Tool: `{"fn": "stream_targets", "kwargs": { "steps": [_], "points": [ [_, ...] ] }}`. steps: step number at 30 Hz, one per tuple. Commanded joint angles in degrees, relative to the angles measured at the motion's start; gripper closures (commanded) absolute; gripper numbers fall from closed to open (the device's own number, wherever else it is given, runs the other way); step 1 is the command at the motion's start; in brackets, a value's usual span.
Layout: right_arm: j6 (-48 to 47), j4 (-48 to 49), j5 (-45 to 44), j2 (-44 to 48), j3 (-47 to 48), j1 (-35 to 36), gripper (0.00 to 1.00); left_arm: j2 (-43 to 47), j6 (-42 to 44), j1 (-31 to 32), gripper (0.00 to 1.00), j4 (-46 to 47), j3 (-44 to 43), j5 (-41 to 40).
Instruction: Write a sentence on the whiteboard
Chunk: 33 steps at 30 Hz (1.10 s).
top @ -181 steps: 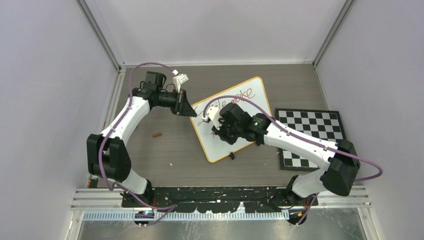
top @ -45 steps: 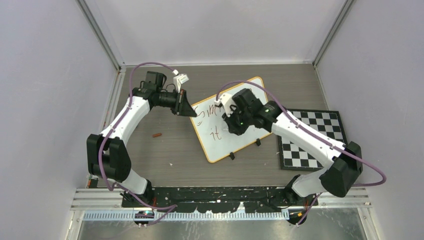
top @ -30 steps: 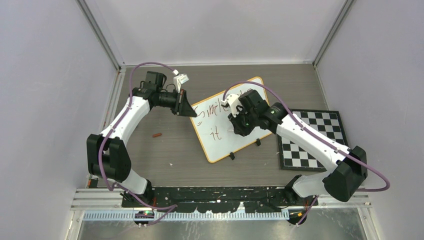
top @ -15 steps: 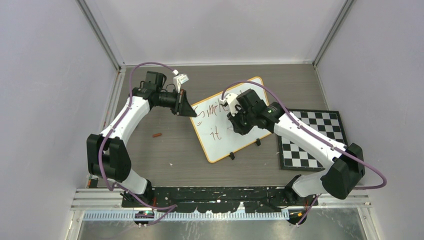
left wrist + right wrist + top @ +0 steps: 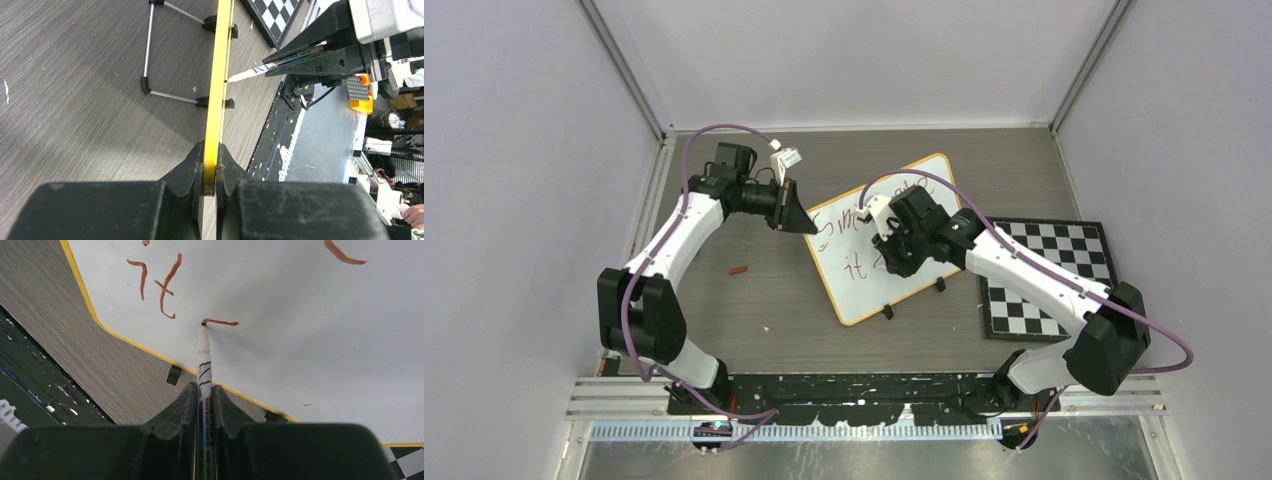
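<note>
Now: one whiteboard (image 5: pixel 864 292), one marker (image 5: pixel 204 371), one mat (image 5: pixel 1074 243).

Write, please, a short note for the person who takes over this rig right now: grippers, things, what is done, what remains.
Left gripper: shut on the whiteboard at its yellow rim.
Right gripper: shut on the marker, tip touching the board.
Done: the sentence has a top line, partly hidden by the right arm, and "it" below; a short stroke right of "it" is begun.
Left: finish the second line, then probably lift the marker and release the board.
</note>
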State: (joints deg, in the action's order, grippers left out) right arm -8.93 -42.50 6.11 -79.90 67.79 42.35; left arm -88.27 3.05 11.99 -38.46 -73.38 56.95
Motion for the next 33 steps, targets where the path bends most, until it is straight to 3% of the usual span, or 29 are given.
{"fn": "stream_targets", "kwargs": {
  "steps": [1, 15, 33],
  "points": [
    [-1.61, 0.94, -2.47, 0.82, -1.29, -0.01, 1.00, -0.22, 1.52, -0.30, 1.00, -0.15, -1.72, -3.34],
    [-1.44, -1.71, -3.88, 3.93, 1.81, -0.73, 1.00, 0.58, 1.65, -0.26, 1.00, -0.71, -1.59, -3.09],
    [-0.26, 0.68, -3.25, 0.21, 2.61, -1.71, 1.00, 0.30, 1.69, -0.30, 1.00, -0.61, -1.69, -3.25]
  ]
}}
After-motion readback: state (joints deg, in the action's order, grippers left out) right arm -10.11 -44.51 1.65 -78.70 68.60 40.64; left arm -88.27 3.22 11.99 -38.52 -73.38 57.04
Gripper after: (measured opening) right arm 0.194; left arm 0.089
